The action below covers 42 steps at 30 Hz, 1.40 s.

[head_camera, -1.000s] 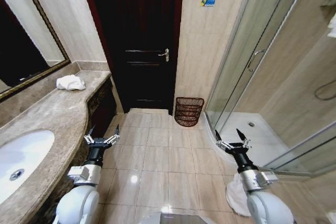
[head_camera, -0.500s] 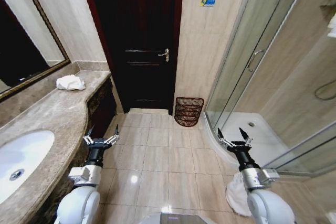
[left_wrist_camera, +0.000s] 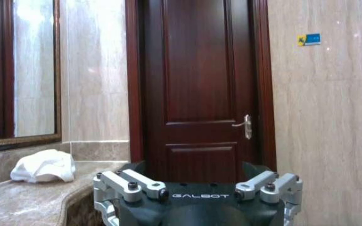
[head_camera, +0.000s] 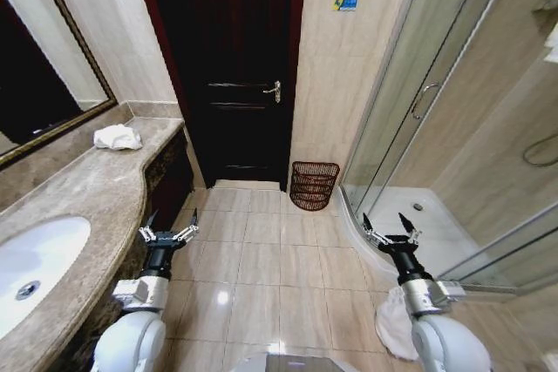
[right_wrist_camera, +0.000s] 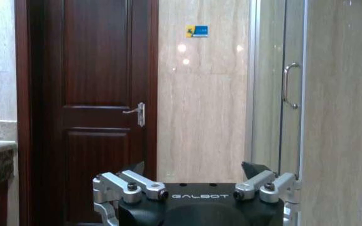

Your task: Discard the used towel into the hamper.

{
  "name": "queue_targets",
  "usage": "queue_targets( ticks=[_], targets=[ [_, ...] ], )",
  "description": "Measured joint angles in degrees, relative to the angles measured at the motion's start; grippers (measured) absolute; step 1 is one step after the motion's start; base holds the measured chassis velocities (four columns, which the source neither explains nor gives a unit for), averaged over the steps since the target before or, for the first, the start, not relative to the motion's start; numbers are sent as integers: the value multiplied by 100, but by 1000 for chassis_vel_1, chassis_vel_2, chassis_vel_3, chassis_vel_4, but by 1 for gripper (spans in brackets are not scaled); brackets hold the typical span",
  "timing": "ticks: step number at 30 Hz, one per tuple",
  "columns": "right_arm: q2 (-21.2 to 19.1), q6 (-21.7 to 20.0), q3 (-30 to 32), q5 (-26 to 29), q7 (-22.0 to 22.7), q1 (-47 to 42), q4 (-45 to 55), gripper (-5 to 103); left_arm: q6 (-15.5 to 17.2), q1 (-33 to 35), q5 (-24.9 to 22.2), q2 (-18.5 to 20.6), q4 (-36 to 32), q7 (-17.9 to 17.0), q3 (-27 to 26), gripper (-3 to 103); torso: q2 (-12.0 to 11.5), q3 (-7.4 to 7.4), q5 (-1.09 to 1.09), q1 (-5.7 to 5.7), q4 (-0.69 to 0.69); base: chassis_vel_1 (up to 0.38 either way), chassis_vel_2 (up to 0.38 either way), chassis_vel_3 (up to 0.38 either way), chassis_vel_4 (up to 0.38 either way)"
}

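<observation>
Head view looks down over a tiled bathroom floor. The small dark red-brown wire hamper (head_camera: 314,185) stands at the centre of the frame against the beige wall, between the dark wooden door (head_camera: 231,67) and the glass shower enclosure (head_camera: 436,128). A crumpled white towel (head_camera: 117,137) lies in the left middle of the frame on the far end of the brown marble counter (head_camera: 83,198), well apart from the hamper. A white oval sink (head_camera: 30,267) is set into the counter at lower left.

At lower left the left gripper (head_camera: 169,232) hangs above the floor tiles just beside the counter's edge, its fingers spread wide and holding nothing. At lower right the right gripper (head_camera: 390,233) is raised near the curved shower threshold, fingers likewise spread and empty. More white cloth (head_camera: 394,324) lies on the floor at lower right, partly behind the right arm.

Left wrist view shows the towel (left_wrist_camera: 44,166) on the counter at lower left, with the door (left_wrist_camera: 197,89) ahead.
</observation>
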Motion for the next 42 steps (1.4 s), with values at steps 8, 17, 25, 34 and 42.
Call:
queue_targets(
  ticks=[8,17,25,34,42],
  targets=[
    [-43,79,-4,-5,-42,-42,-123,100,-34,8,59,15,51,41,-24,100,0,0,1,0,0,-96,92,107,-100],
    [-51,49,-32,-16,-41,120,-169,100,-5,-7,101,-23,73,41,-19,100,-1,1,-1,3,-1,-159,186,183,-157],
    [-61,19,-56,-8,-41,200,-211,100,9,-7,122,-68,77,40,-11,100,0,0,1,1,0,-110,202,200,-105],
    [-139,-176,-40,105,-19,463,-258,100,10,-37,125,-111,49,24,-22,100,0,0,2,0,-1,-61,227,235,-65],
    [-223,-176,-57,158,-23,567,-438,100,16,-48,196,-188,127,27,4,100,0,0,0,1,0,-37,279,281,-32]
  ],
)
